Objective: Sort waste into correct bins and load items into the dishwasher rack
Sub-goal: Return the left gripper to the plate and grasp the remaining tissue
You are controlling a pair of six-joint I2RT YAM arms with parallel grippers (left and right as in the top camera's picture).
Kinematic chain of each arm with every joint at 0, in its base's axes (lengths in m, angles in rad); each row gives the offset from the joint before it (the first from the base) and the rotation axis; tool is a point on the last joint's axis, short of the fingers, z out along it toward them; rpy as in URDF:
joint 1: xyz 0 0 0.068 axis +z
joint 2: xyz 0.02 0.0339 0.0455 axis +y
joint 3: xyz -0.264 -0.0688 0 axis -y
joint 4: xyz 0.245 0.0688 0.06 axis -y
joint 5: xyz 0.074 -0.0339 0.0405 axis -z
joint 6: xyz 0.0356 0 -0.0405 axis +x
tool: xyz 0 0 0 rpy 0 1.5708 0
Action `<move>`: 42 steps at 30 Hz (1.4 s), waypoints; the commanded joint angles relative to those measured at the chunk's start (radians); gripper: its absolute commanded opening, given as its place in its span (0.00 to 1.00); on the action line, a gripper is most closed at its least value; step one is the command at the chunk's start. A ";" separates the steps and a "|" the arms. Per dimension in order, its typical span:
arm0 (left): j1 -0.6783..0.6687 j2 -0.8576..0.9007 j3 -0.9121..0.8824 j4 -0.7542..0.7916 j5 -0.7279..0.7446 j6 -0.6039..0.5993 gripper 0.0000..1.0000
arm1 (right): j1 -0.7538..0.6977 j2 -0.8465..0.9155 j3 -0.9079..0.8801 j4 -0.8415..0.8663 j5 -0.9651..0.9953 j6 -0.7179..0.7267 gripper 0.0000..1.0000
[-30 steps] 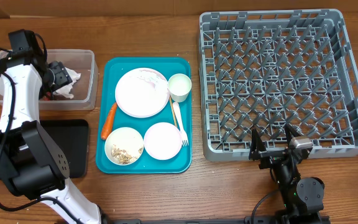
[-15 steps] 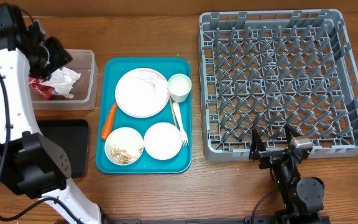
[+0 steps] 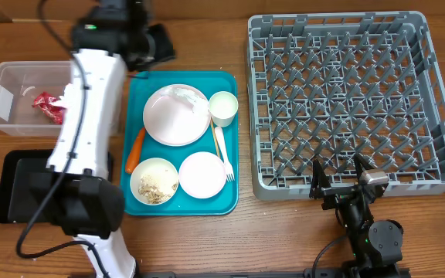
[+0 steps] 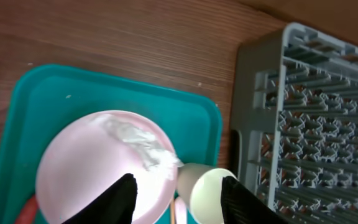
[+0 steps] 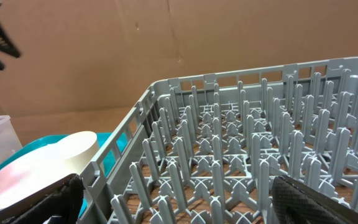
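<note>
- On the wooden desk (image 3: 207, 35) sit one grey grid-floored rack (image 3: 346, 93) with upright pegs, one teal tray (image 3: 141, 85), and two bins: a clear plastic tub (image 3: 14, 116) and a shallow black tray (image 3: 22, 193).
- The teal tray carries one round white plate (image 3: 172, 120) with a crumpled white scrap (image 3: 185, 94) on it, one small cup (image 3: 223, 106), one white fork (image 3: 223, 154), one orange carrot (image 3: 135, 149) and two bowls. One bowl holds beige crumbs (image 3: 154, 182); the other is pale pink and bare (image 3: 202, 174).
- One red wrapper (image 3: 47, 104) lies in the tub.
- A second ago the left arm hung over the tub; now it reaches past the teal tray's far left corner. The dishes and rack have not shifted.
- The left pincer (image 4: 180, 200) hovers above plate and cup, fingers partly apart — holding nothing.
- The right pincer (image 3: 337, 166) sits at the rack's near edge, spread wide and empty, as before.
</note>
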 commanded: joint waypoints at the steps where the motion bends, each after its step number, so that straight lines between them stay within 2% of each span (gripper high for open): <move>1: -0.104 0.009 0.021 0.016 -0.223 -0.100 0.51 | -0.004 -0.010 -0.010 0.006 -0.005 -0.003 1.00; 4: -0.151 0.028 0.019 0.031 -0.263 -0.138 0.51 | -0.004 -0.010 -0.010 0.006 -0.005 -0.003 1.00; 10: -0.159 0.090 0.018 0.024 -0.247 -0.195 0.54 | -0.004 -0.010 -0.010 0.006 -0.005 -0.003 1.00; 26: -0.155 0.293 0.018 -0.056 -0.236 -0.195 0.59 | -0.004 -0.010 -0.010 0.006 -0.005 -0.003 1.00; 29: -0.155 0.325 0.018 -0.068 -0.229 -0.194 0.65 | -0.004 -0.010 -0.010 0.006 -0.005 -0.003 1.00; 34: -0.155 0.374 0.018 -0.085 -0.219 -0.194 0.68 | -0.004 -0.010 -0.010 0.006 -0.005 -0.003 1.00; 42: -0.153 0.385 0.012 -0.082 -0.226 -0.194 0.66 | -0.004 -0.010 -0.010 0.006 -0.005 -0.003 1.00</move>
